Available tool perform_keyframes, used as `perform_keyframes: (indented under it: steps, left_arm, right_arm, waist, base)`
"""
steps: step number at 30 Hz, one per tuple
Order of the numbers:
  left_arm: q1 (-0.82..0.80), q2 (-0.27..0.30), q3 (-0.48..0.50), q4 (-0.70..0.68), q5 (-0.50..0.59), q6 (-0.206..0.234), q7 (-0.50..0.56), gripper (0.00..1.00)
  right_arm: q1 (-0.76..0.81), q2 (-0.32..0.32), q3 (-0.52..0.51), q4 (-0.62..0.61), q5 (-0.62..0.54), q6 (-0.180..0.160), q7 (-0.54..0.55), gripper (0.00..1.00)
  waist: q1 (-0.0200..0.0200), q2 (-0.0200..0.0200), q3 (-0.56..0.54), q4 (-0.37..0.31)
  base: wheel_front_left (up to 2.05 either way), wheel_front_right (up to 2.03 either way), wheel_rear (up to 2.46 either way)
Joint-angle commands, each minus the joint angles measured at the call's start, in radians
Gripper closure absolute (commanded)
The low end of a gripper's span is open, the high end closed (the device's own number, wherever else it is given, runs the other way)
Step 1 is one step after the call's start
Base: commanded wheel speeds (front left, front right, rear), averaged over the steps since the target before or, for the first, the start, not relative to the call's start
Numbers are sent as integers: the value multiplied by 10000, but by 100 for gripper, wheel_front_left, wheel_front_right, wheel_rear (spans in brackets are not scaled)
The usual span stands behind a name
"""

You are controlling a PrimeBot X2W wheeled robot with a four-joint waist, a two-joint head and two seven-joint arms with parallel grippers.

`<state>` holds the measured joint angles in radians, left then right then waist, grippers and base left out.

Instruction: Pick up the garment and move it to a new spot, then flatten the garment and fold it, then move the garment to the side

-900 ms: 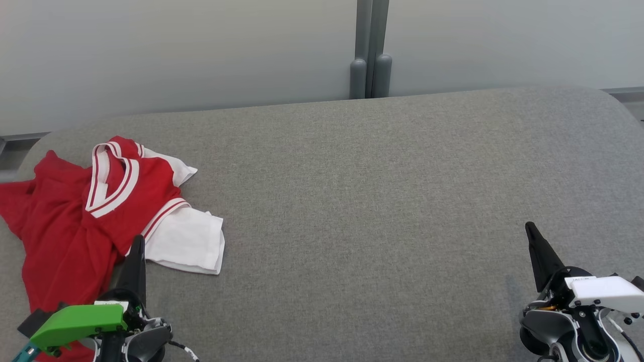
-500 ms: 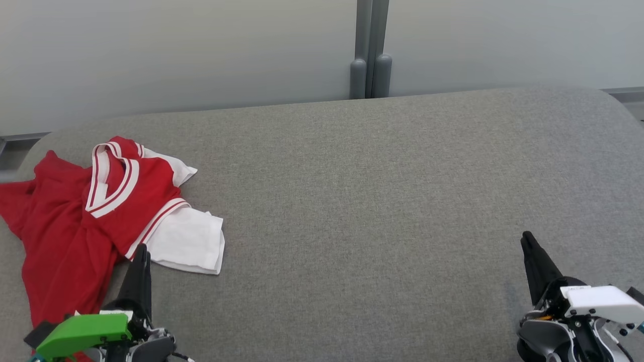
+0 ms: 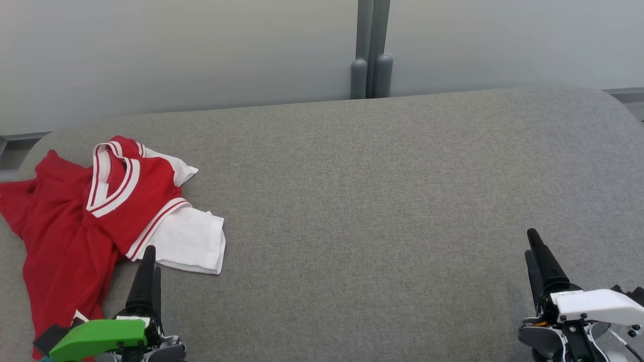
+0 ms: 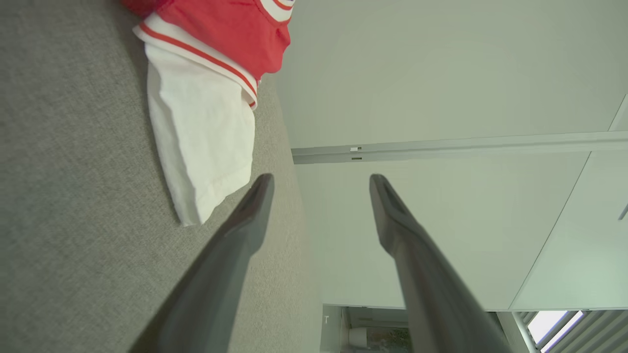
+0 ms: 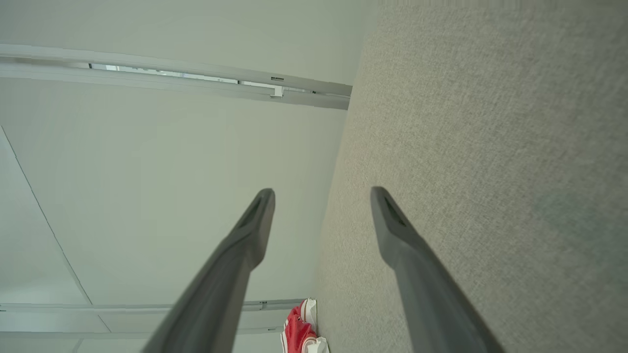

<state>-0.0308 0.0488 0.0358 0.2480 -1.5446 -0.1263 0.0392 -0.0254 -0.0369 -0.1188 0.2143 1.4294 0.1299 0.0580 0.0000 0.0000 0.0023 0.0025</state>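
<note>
The garment, red with white-striped trim and a white sleeve, lies crumpled at the left end of the grey padded table. My left gripper stands open near the front edge, its tips just short of the white sleeve and not touching it. In the left wrist view the open left gripper has nothing between its fingers, and the garment's sleeve lies ahead to the left. My right gripper is open and empty at the lower right, far from the cloth. The right wrist view shows the open right gripper and the distant garment.
The table has rounded far corners, and a pale wall rises right behind it. A grey double post stands at the middle of the far edge. Bare grey fabric stretches from the garment to the right end.
The left gripper has drawn back toward the near edge and shifted slightly right, off the garment's hem. The right gripper has sunk a little lower. The garment has not moved.
</note>
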Motion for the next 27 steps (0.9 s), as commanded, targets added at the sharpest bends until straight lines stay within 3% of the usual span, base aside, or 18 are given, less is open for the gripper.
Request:
perform_keyframes:
  steps: [1,13,27]
  left_arm:
    - [-100,131,-30,-120,237,-21,-81,0]
    - [-34,58,161,-189,3198,123,-580,0]
    - [215,92,-228,-452,6271,-7,-1084,0]
  right_arm:
    - [-89,-64,-19,-247,-385,3,-91,0]
    - [100,-245,584,-949,-4201,4,-620,0]
    - [351,-319,816,-1184,-6961,5,-1161,0]
  waist:
    - [0,0,-1,4]
    - [0,0,-20,81]
    - [0,0,-49,156]
  base:
    - [0,0,0]
    - [0,0,0]
    - [0,0,0]
